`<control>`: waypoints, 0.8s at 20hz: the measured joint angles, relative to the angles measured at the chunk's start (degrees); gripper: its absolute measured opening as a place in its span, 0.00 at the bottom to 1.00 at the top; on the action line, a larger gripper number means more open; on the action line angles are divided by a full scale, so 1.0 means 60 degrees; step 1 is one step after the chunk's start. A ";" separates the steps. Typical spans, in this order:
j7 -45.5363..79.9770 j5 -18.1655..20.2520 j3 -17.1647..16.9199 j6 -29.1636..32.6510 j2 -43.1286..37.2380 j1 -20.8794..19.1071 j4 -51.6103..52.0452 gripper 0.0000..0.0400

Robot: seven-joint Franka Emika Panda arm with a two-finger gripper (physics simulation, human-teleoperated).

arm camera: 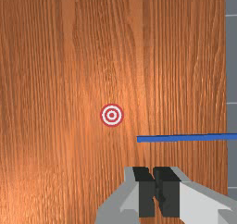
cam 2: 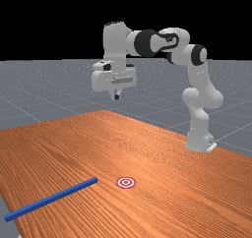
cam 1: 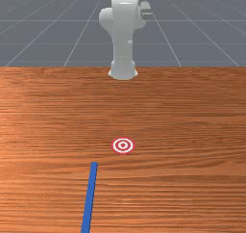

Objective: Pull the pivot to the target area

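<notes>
And here's the gripper (cam 2: 116,97), fingertips pressed together on nothing, hanging high over the table (cam 2: 172,173), with the pivot (cam 1: 90,193), a long blue bar, down at seven o'clock from it in the far view: inner end near the target area (cam 1: 123,145), at its eight o'clock in the front view, outer end out past the wood's edge. It looks light, stiff and perhaps a touch slippery, so a square hold across the inboard stretch seems best. The count: one arm (cam 2: 147,43), one gripper, one pivot, one target area.
</notes>
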 joint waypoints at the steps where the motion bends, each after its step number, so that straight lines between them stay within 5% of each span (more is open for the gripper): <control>1: -0.0195 -0.0017 0.0025 0.0075 -0.0137 -0.0015 -0.0205 0.03; 2: -0.0349 -0.0496 -0.0012 0.0141 -0.0287 0.0095 -0.0436 0.02; 6: 0.0156 -0.0025 -0.0018 0.0297 -0.0602 0.0019 -0.0869 0.00; 8: 0.2974 0.0202 -0.0371 0.0223 -0.0564 0.0188 -0.0800 0.00; 9: 0.2587 0.0175 -0.0350 0.0222 -0.0563 0.0120 -0.0796 0.00; 10: 0.4902 0.0374 -0.0650 0.0227 -0.0555 0.0269 -0.0798 0.00; 16: 0.7195 0.0240 -0.0443 0.1185 -0.3199 0.0081 -0.4452 0.00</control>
